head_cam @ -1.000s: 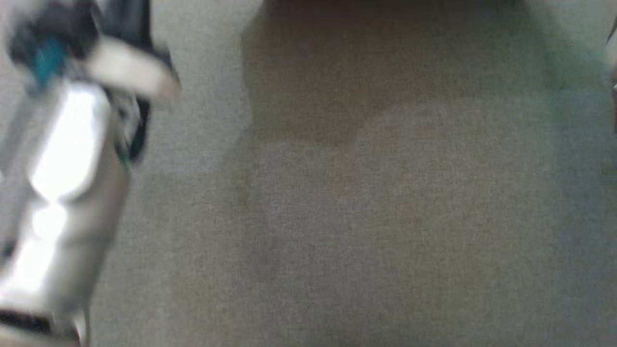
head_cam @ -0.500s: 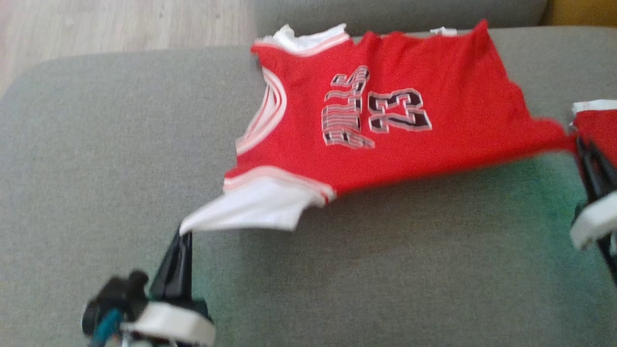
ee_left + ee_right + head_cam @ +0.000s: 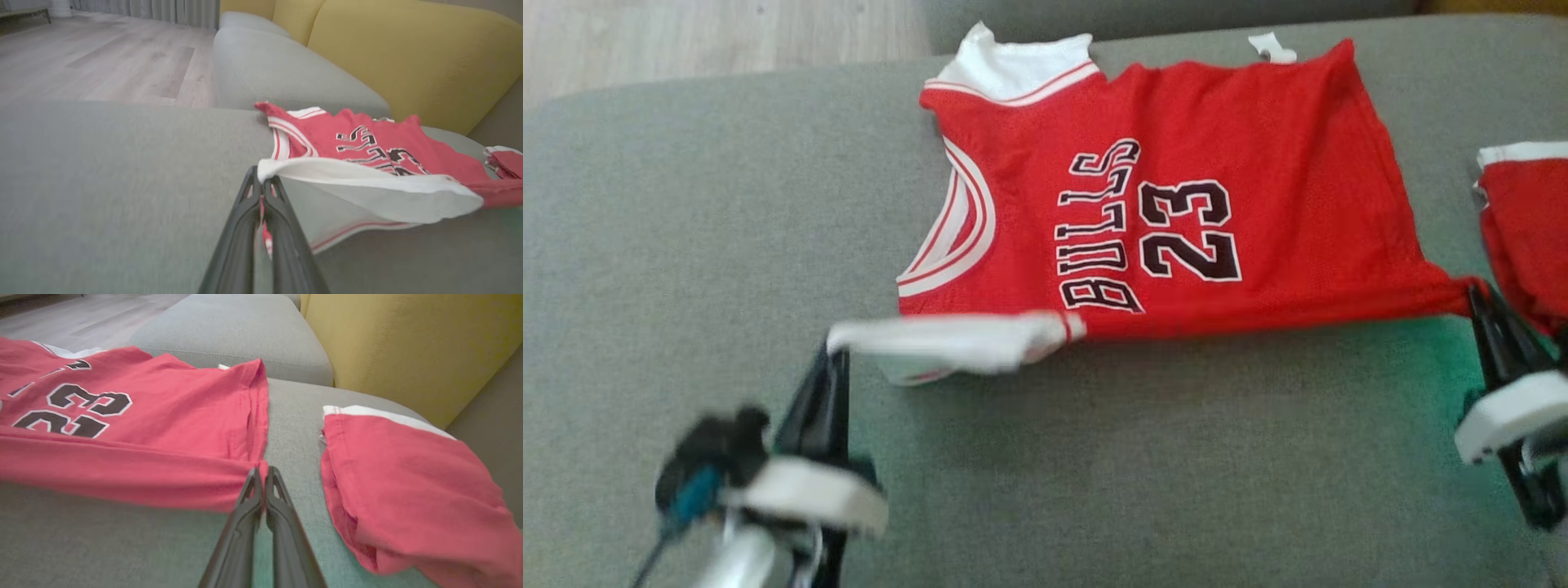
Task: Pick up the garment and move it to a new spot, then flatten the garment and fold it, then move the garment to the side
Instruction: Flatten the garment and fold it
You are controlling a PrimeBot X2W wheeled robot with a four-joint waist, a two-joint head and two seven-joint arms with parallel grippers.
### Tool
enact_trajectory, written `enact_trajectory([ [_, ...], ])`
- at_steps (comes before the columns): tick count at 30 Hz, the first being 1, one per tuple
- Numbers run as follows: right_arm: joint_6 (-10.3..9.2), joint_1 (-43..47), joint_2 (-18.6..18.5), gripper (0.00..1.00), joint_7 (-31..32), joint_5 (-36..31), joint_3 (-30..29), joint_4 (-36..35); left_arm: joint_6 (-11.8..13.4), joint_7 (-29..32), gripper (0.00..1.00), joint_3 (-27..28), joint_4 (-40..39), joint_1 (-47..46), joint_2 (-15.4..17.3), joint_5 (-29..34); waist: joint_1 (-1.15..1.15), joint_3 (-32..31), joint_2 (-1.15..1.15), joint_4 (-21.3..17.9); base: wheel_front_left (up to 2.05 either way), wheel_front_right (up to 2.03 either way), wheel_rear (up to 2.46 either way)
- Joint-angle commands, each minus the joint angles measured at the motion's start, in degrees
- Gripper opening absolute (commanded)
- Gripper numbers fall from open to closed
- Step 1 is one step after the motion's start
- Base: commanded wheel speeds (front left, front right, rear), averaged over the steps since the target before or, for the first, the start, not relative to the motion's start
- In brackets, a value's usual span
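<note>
Jersey [image 3: 1258, 163] edge now straighter, taut between left gripper [image 3: 837, 353] and right gripper [image 3: 1474, 292], both closed on it; bare cushion [image 3: 1135, 457] nearer.

Left end effector [image 3: 836, 356] blurs at its base; second red garment [image 3: 1525, 233] is cropped.

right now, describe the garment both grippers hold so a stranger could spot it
On the grey couch, in front of the yellow backrest, lies a red jersey, spread out. Unlike the folded red garment to its right, it shows BULLS 23 in black.
</note>
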Motion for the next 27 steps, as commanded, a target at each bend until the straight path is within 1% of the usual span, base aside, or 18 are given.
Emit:
enact_trajectory([
  [1,-0.05,-2.91,-1.25,0.0,0.07,-0.3,0.5,-1.3,-0.42,0.32,0.0,2.41,-0.53,-5.23,0.4,0.44,-0.01,1.47,0.0,-0.54,0.0,0.0,0.0],
  [9,-0.05,-13.96,-1.41,0.0,0.58,-0.56,4.18,4.14,-4.6,2.39,0.0,1.25,9.02,-21.4,-1.89,1.4,-0.01,5.97,0.0,-1.55,0.0,0.0,0.0],
  [16,-0.05,-22.26,-1.39,0.0,-1.2,0.02,7.66,10.84,-8.2,0.24,0.0,0.82,17.16,-30.63,-4.05,1.56,-0.01,8.92,0.0,-1.86,0.0,0.0,0.0],
  [17,-0.05,-23.11,-1.26,0.25,-1.55,0.1,7.95,11.82,-8.54,-0.34,0.29,0.82,18.23,-31.39,-4.42,1.51,-0.01,9.23,0.0,-1.85,0.0,0.0,0.0],
  [18,-0.05,-23.84,-1.1,1.0,-1.94,0.19,8.11,12.7,-8.81,-1.27,1.0,0.83,19.0,-32.02,-4.69,1.67,-0.01,9.54,0.0,-1.81,0.0,0.0,0.0],
  [20,-0.05,-24.74,-0.63,1.0,-2.99,0.16,8.07,14.0,-9.07,-3.68,1.0,0.97,20.2,-32.41,-5.29,1.89,-0.01,9.88,0.0,-1.71,0.0,0.0,0.0],
  [22,-0.05,-24.77,-0.1,1.0,-3.94,-0.03,7.93,14.75,-8.72,-5.64,1.0,0.66,20.96,-31.57,-5.28,3.01,-0.01,9.93,0.0,-1.61,0.0,0.0,0.0],
  [27,-0.05,-22.67,1.26,1.0,-5.09,0.13,6.97,15.02,-6.01,-8.07,1.0,0.72,21.28,-24.98,-5.46,4.79,-0.01,9.35,0.0,-1.5,0.0,0.0,0.0],
])
